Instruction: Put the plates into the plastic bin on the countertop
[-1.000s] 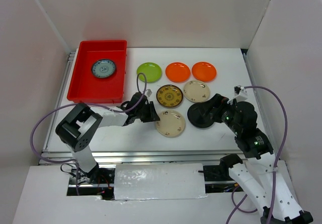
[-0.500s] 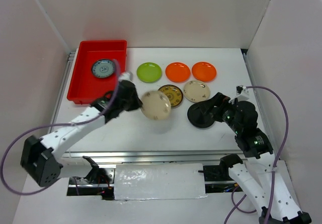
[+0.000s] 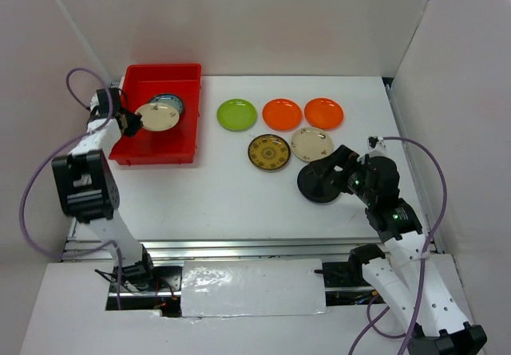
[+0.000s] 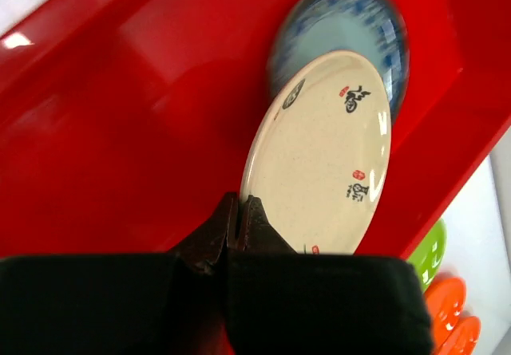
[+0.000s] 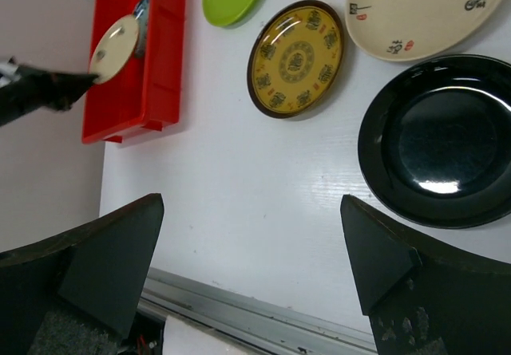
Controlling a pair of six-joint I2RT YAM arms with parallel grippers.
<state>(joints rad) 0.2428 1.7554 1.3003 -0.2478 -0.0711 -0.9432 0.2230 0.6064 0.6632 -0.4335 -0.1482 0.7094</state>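
Note:
My left gripper [image 3: 130,121] is shut on the rim of a cream patterned plate [image 3: 158,116], holding it over the red plastic bin [image 3: 136,144]. In the left wrist view the cream plate [image 4: 323,151] hangs tilted above the bin floor [image 4: 120,116], partly covering the blue-grey plate [image 4: 351,20] that lies in the bin [image 3: 172,101]. On the countertop [image 3: 215,195] lie the lime green plate [image 3: 237,114], two orange plates [image 3: 282,114] [image 3: 323,112], the olive-gold plate [image 3: 269,152], another cream plate [image 3: 311,143] and the black plate [image 3: 319,183]. My right gripper [image 3: 335,173] is open above the black plate's right side.
White walls enclose the countertop on the left, back and right. A metal rail [image 3: 239,247] runs along the near edge. Purple cables [image 3: 36,187] loop beside both arms.
My left gripper has lifted the cream plate off the countertop and swung it left and back to over the red bin. The right arm has barely moved.

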